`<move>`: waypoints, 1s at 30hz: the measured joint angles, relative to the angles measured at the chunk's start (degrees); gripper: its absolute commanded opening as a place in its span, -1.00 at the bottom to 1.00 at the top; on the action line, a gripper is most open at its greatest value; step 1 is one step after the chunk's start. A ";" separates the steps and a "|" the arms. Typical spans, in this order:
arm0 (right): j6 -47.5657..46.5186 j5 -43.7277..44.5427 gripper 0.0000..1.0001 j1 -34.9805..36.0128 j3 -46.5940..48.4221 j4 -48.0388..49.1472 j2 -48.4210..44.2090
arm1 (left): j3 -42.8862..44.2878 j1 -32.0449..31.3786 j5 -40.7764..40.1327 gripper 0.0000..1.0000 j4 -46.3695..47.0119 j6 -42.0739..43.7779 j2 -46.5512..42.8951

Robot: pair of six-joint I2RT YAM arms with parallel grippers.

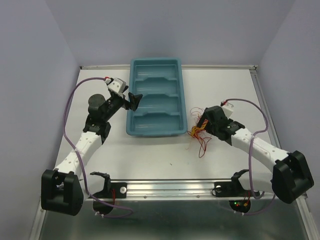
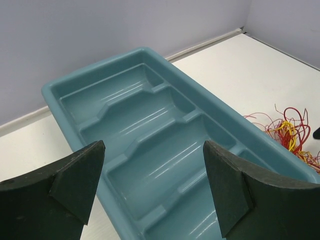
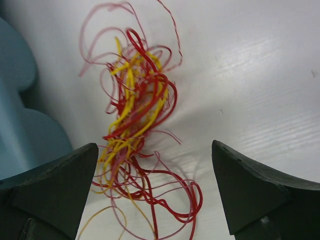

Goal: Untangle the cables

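Observation:
The cables [image 1: 199, 135] are a tangle of thin red and yellow wires on the white table, just right of the tray's near right corner. In the right wrist view the cables [image 3: 135, 135] lie between and ahead of the open fingers. My right gripper [image 1: 200, 125] hovers over the tangle, open and empty. My left gripper [image 1: 135, 100] is open and empty at the left rim of the teal tray [image 1: 135, 131]. In the left wrist view the cables [image 2: 290, 132] show at the right, beyond the tray [image 2: 60, 120].
The teal tray has several empty compartments and lies lengthwise in the table's middle. A metal rail [image 1: 170, 189] runs along the near edge. Purple cords [image 1: 70, 100] loop beside each arm. Walls close in on the left, back and right.

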 measured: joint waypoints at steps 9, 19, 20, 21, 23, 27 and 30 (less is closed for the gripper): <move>7.02 -2.19 -0.67 0.00 -1.05 0.48 13.77 | 0.00 -0.33 0.61 0.82 -0.42 0.00 -0.07; 6.27 5.66 -0.88 0.07 9.62 0.94 9.40 | 2.54 -3.56 3.61 0.82 -1.29 0.22 1.90; 5.44 6.69 -0.88 0.07 11.56 1.57 8.57 | 3.85 -5.16 3.61 0.82 -1.40 0.26 3.17; 4.59 7.56 -0.89 0.07 13.09 2.34 7.89 | 5.38 -7.10 3.56 0.82 -1.44 0.44 4.74; 3.10 8.81 -0.89 0.07 14.45 3.65 6.99 | 8.66 -11.67 2.62 0.82 -1.79 1.33 8.33; 0.94 9.64 -0.99 0.07 13.09 5.35 4.81 | 15.74 -20.98 1.51 0.82 -2.69 4.59 17.16; -0.02 10.78 -0.92 0.07 9.79 5.75 2.32 | 22.01 -25.44 1.92 0.88 -3.43 6.01 25.57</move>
